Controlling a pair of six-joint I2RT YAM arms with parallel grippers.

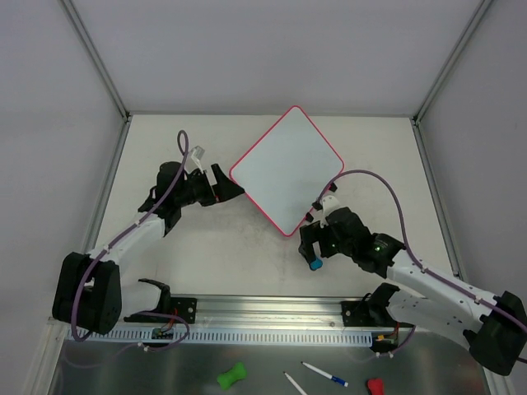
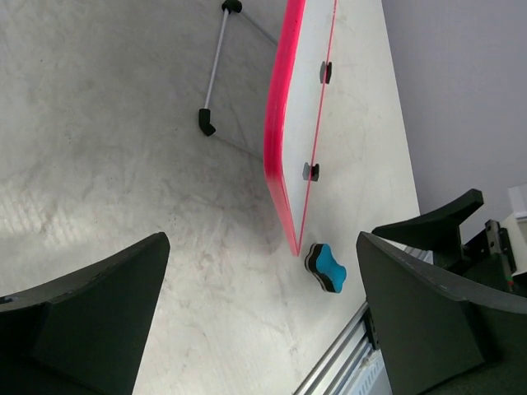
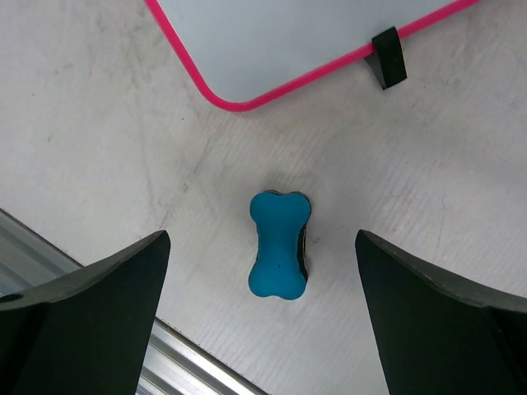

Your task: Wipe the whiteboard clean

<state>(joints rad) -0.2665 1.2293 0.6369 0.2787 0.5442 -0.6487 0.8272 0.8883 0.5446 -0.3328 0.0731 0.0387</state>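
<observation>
Whiteboard is held up off the bench on a thin rod stand, turned diamond-wise, just right of centre in the top view. No scribbles show on its face from above. The corner in the upper part of the right wrist view is also blank. Faint marks might be too thin to resolve at this size, so I can't call it clean with certainty. Left wrist view takes the board at a steep slant, upper centre, with two black clips on one edge. That angle is no use for reading the surface. Eraser, blue and bone-shaped, lies on the bench just off the board's lowest corner, apart from the rim and not held. Right gripper hangs over it with fingers spread wide. In its own view the eraser sits centred between them, neither finger touching it. Left gripper is also wide and empty, at the board's left corner. Whether it touches the rim I cannot tell. Its view shows the eraser beyond the board's near corner. Judgement: either the wiping is finished and the eraser is set down, or it is about to be picked up for a first pass. The blank face favours the former. If anything is left, it is a grasp of the eraser and a sweep over any residue.
</observation>
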